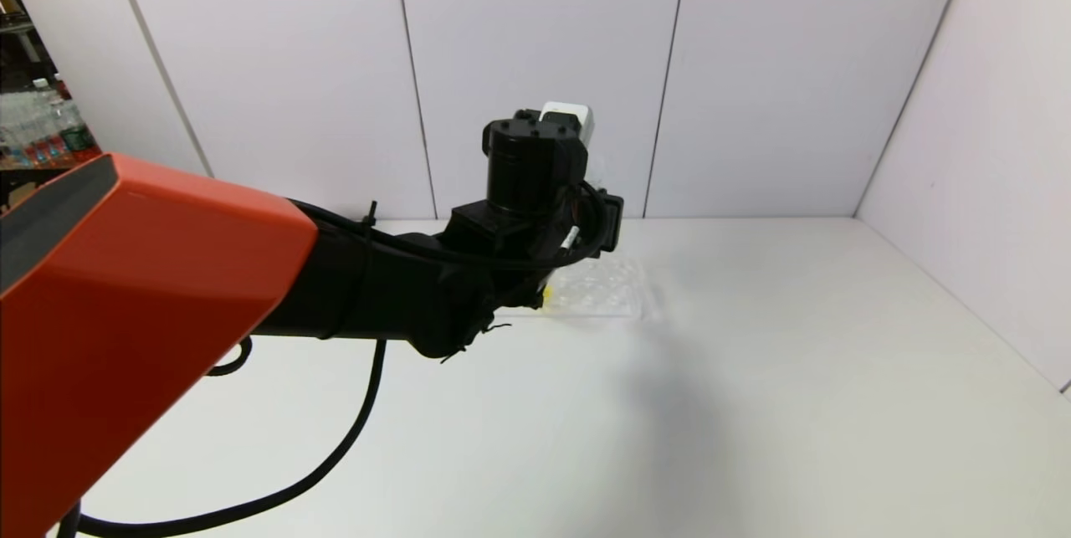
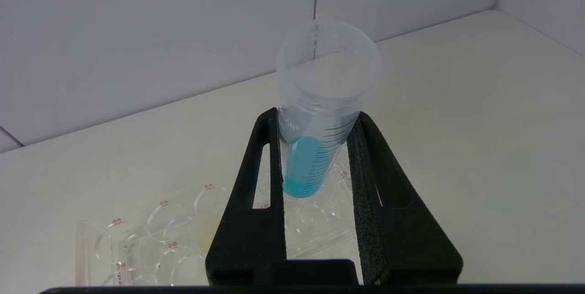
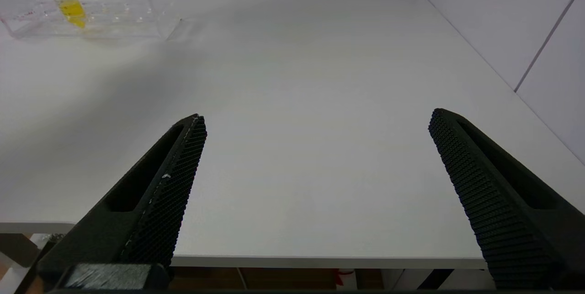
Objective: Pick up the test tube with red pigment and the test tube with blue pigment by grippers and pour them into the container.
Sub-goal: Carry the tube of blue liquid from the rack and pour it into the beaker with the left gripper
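Note:
In the left wrist view my left gripper (image 2: 317,115) is shut on the test tube with blue pigment (image 2: 306,166). The tube is clear with black graduation marks and is held about upright. Its blue tip hangs just over the clear tube rack (image 2: 151,239). In the head view the left arm's wrist (image 1: 535,178) hides the fingers and the tube. My right gripper (image 3: 317,118) is open and empty, low over the table's front edge. The test tube with red pigment and the container are out of view.
The clear rack (image 1: 602,291) stands mid-table towards the back wall, and it also shows in the right wrist view (image 3: 119,10). A yellow-liquid tube (image 3: 71,10) stands in it. White walls close the back and the right side. The left arm's orange link (image 1: 125,312) fills the left foreground.

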